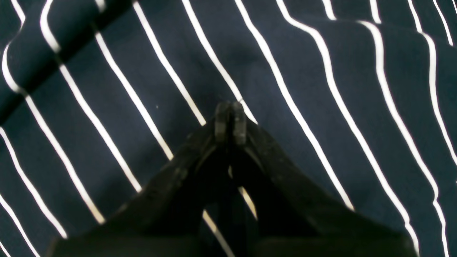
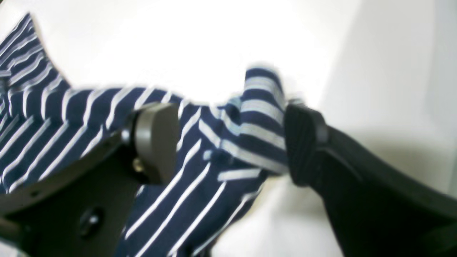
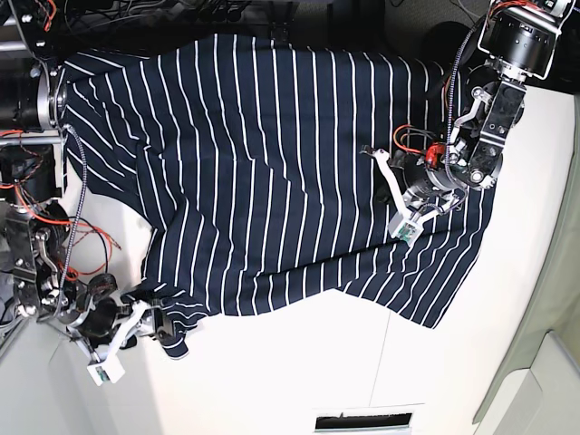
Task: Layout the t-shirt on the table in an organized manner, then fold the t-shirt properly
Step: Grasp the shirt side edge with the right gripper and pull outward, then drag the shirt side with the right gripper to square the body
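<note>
The dark navy t-shirt [image 3: 272, 163] with thin white stripes lies spread over most of the white table [image 3: 308, 362], wrinkled along its lower hem. In the left wrist view my left gripper [image 1: 230, 119] is shut, its tips together just over the striped t-shirt [image 1: 321, 89]; whether they pinch fabric I cannot tell. In the base view the left arm [image 3: 471, 145] reaches over the shirt's right part. My right gripper [image 2: 232, 142] stands open at the shirt's lower left corner [image 3: 172, 335], with a bunched fold of t-shirt [image 2: 246, 121] between its fingers [image 2: 157, 139].
Cables and electronics [image 3: 27, 227] crowd the left side, beside the right arm [image 3: 91, 317]. A dark slot [image 3: 362, 421] sits at the table's near edge. A grey-green surface [image 3: 544, 362] borders the right. Bare white table [image 2: 200, 43] lies beyond the bunched corner.
</note>
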Controlling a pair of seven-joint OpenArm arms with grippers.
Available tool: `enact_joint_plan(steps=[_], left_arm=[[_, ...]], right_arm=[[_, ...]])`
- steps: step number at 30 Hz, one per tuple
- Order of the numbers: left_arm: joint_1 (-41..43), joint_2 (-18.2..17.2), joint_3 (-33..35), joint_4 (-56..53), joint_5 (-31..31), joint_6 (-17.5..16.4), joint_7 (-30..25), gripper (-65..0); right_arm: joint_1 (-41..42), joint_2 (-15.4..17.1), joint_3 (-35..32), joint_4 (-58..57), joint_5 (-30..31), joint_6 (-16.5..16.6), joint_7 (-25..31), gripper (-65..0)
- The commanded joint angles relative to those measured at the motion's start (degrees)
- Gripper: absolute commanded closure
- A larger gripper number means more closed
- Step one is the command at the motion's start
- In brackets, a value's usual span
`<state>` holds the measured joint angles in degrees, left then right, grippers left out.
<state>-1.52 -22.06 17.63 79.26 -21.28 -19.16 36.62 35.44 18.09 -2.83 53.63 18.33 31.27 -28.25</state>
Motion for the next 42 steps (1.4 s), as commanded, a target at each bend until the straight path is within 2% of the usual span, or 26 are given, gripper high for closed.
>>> enact_joint_plan(steps=[1,7,10,12,23,25,28,29,33,34,36,37,42], left_arm=[[-0.4,-0.5,-0.1,0.6,0.5,-0.2,0.8,-3.1],[-0.4,-1.8,-0.7,0.6,1.2,-0.2,-0.7,-3.1],[-0.4,-2.1,-1.3,0.6,1.3,-0.2,-0.9,-3.1],[-0.4,-2.1,-1.3,0.6,1.3,-0.2,-1.4,-3.1],[-0.4,-1.6,-1.2,0.6,1.2,-0.2,-3.2,-3.1],[-0.4,-1.6,-1.2,0.6,1.2,-0.2,-3.2,-3.1],[-0.4,-1.6,-1.3,0.6,1.2,-0.2,-3.2,-3.1],[-0.4,-1.6,-1.3,0.6,1.2,-0.2,-3.2,-3.1],[-0.4,-1.6,-1.2,0.6,1.2,-0.2,-3.2,-3.1],[-0.4,-1.6,-1.2,0.6,1.2,-0.2,-3.2,-3.1],[-0.4,-1.6,-1.2,0.6,1.2,-0.2,-3.2,-3.1],[-0.4,-1.6,-1.2,0.6,1.2,-0.2,-3.2,-3.1],[-0.4,-1.6,-1.2,0.6,1.9,-0.2,-3.2,-3.1]], right_arm=[[-0.4,1.1,1.4,0.7,1.5,-0.1,0.8,-45.3],[-11.5,1.2,12.4,0.8,4.0,0.1,0.9,-44.9],[-15.8,1.3,18.1,0.8,6.6,2.0,1.2,-44.9],[-18.2,1.2,20.3,0.8,7.9,2.0,1.3,-44.9],[-24.1,1.1,20.0,0.8,7.3,3.1,1.9,-44.1],[-24.4,1.1,18.5,0.8,8.6,3.4,1.9,-38.4],[-24.7,1.1,14.8,0.8,8.7,3.4,1.9,-21.3],[-24.7,1.0,13.4,0.8,8.7,3.3,1.9,-17.4],[-24.6,0.8,9.5,0.8,8.7,3.2,2.4,-15.6],[-24.6,0.8,9.3,0.8,8.6,3.2,2.8,-12.8],[-24.5,0.8,9.3,0.8,8.6,3.2,3.0,-1.5],[-24.3,0.8,9.4,0.9,8.5,3.2,3.0,0.0],[-24.4,1.5,12.0,3.9,7.3,3.0,4.0,0.0]])
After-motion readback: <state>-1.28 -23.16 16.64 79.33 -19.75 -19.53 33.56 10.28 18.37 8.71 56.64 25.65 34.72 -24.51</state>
